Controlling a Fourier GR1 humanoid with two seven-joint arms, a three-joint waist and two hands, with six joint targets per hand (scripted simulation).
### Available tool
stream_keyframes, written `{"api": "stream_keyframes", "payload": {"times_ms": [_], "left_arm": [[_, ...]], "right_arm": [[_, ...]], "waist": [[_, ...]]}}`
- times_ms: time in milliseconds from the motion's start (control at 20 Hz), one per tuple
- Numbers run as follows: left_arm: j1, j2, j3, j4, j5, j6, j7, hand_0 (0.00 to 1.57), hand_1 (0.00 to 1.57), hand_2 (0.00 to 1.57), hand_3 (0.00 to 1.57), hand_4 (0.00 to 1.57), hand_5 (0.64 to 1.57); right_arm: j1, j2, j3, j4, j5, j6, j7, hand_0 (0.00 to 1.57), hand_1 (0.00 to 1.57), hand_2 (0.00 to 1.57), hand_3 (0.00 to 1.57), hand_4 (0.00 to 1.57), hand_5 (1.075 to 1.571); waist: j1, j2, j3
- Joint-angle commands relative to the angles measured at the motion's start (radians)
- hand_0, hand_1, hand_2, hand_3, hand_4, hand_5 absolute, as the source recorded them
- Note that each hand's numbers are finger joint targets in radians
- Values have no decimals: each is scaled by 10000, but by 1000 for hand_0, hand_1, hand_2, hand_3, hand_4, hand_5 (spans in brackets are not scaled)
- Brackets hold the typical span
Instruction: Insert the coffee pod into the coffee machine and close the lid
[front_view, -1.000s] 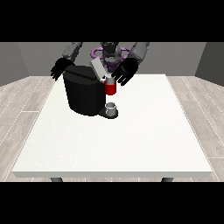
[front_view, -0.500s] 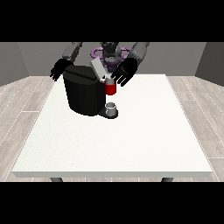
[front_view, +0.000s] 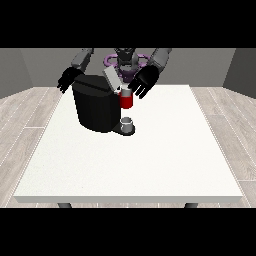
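Nothing is visibly shifting since a second ago: hand at the view's right (front_view: 143, 81) is hovering with fingers spread just beside the raised lid (front_view: 112, 79) of the coffee machine (front_view: 98, 104) on the worktop (front_view: 150, 155). Coffee pod: visible, seated. Hand at the view's left (front_view: 66, 80) is hanging open behind.

Large white table (front_view: 150, 165), square top, standing on a pale plank floor (front_view: 30, 107). Black coffee machine (front_view: 95, 107) sits directly on it, toward the far edge. A small grey cup (front_view: 127, 123) rests on the machine's base, at its near corner.
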Motion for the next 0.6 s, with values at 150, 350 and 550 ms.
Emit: {"api": "stream_keyframes", "payload": {"times_ms": [150, 350, 550], "left_arm": [[419, 27, -563, 126, -630, 89, -535, 0, 0, 378, 112, 0, 1571], [-111, 378, -471, 332, -595, -790, -129, 0, 0, 0, 0, 0, 1571], [-40, 390, -385, 165, -682, -422, -243, 0, 0, 0, 0, 0, 1571]], "right_arm": [[-127, 198, 234, -309, 65, -129, 312, 0, 0, 0, 0, 375, 1571], [168, 354, 494, -191, 492, -484, 419, 0, 0, 0, 0, 338, 1571], [39, 56, 59, -74, 91, -129, 62, 0, 0, 0, 0, 378, 1571]], "waist": [[-53, 150, -7], [-142, -141, -5], [-92, 50, -4]]}}
